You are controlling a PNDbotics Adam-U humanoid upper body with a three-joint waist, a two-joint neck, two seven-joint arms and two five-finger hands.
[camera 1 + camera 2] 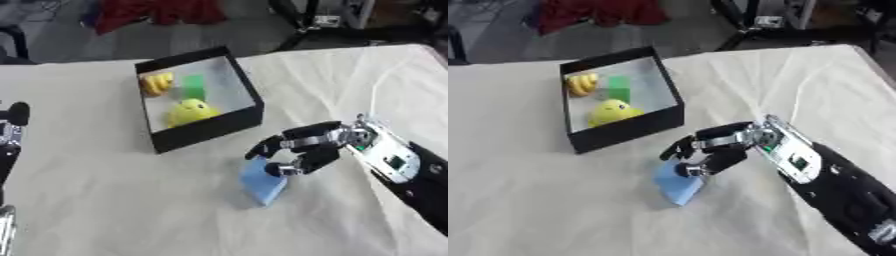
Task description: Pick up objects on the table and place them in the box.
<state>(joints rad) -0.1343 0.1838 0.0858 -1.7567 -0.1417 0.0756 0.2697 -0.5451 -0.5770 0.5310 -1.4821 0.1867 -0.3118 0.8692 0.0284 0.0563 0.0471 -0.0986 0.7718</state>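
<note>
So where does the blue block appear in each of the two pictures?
Left eye view: the blue block lies on the cloth right of the middle and below it, under the right hand, whose open fingers are at its upper edge.
Right eye view: the same block sits at about the middle, lower half.
Shared landmark: the black box, up and to the left of the block in both.

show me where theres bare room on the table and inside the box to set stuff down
Bare cloth lies right of the box toward the far corner, and along the near edge left of the blue object. Inside the box, only the right side is free; banana, green block and yellow toy crowd the left. The right robot hand is open at the blue object.
</note>
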